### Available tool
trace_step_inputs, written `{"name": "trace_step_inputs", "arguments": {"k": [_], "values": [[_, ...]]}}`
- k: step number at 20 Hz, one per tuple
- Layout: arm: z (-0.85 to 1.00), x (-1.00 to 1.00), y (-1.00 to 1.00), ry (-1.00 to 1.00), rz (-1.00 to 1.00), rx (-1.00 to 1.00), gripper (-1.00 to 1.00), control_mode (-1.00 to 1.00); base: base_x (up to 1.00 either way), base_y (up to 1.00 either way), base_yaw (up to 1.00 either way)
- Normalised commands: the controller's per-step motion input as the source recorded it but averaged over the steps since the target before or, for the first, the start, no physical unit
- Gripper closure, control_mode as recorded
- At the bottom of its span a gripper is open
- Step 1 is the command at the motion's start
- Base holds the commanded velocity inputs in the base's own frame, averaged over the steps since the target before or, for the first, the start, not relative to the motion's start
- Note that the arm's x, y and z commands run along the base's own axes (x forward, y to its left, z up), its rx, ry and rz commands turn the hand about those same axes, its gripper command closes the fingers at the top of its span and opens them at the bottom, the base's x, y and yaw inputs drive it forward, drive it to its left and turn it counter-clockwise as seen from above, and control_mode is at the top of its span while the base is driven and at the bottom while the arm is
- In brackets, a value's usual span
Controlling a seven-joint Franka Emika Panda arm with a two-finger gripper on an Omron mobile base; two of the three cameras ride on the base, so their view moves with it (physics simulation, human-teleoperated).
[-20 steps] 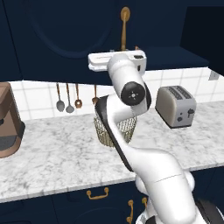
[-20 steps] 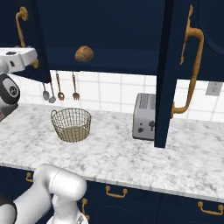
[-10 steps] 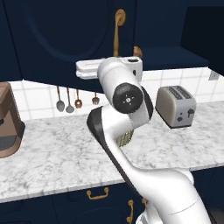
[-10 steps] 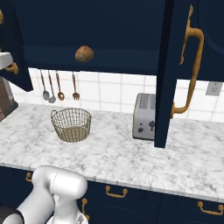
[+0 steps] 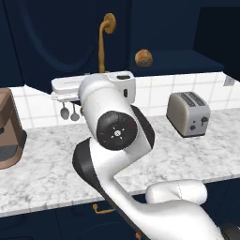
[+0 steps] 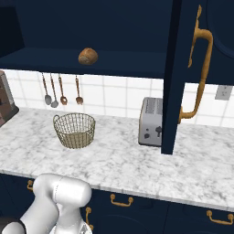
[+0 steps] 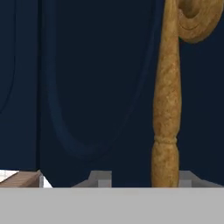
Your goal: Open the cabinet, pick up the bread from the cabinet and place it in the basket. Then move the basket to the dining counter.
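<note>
In the left base view the left cabinet door (image 5: 70,42) now stands swung further out than half a second ago, its brass handle (image 5: 104,42) at twelve o'clock of the arm's white hand (image 5: 91,86). The bread (image 5: 143,57) sits exposed on the cabinet shelf at about one o'clock of the hand, and the toaster (image 5: 190,113) stands on the worktop (image 5: 42,164) at three o'clock.

In the right base view the hand has left the frame over the last second. The bread (image 6: 87,56) rests on the shelf at twelve o'clock of the basket (image 6: 74,130), well above it. The right door (image 6: 187,68) hangs open.

In the hand view the fingers (image 7: 99,178) are released, parted on either side of the handle (image 7: 166,109) without clamping it. The opening step looks nearly finished; reaching for the bread should follow.
</note>
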Motion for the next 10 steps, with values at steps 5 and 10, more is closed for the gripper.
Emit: {"name": "trace_step_inputs", "arguments": {"k": [5, 10], "values": [[0.0, -0.38, 0.83, 0.04, 0.04, 0.0, 1.0, -1.0, 0.0, 0.0, 0.0], [0.0, 0.0, 0.21, 0.07, 0.0, 0.0, -1.0, -1.0, 0.0, 0.0, 0.0]]}}
